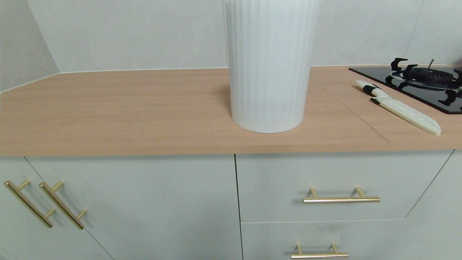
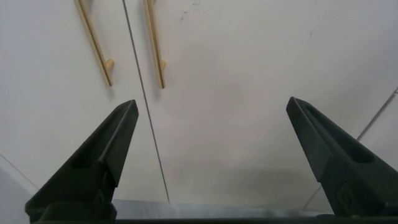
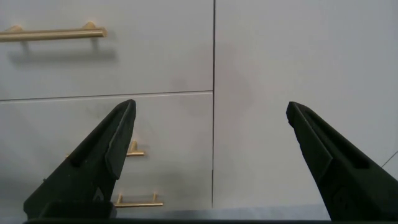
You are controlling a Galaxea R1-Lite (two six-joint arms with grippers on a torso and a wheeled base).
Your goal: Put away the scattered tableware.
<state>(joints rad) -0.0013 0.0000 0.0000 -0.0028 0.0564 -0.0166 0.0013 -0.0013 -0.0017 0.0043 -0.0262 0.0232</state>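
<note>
A cream knife [image 1: 400, 108] with a black band on its handle lies on the wooden counter [image 1: 115, 112] at the right, beside the hob. A tall white ribbed container [image 1: 269, 65] stands near the counter's middle. My left gripper [image 2: 211, 109] is open, facing pale cabinet doors with gold bar handles [image 2: 155, 43]. Low in front of the drawer fronts, my right gripper [image 3: 211, 112] is open too, with a gold drawer handle [image 3: 53, 32] ahead. Nothing sits between either pair of fingers.
A black gas hob [image 1: 426, 83] with a burner grate occupies the counter's far right corner. Below the counter are cabinet doors [image 1: 126, 206] on the left and stacked drawers [image 1: 325, 187] with gold handles on the right. Grey tiled walls close the back and left.
</note>
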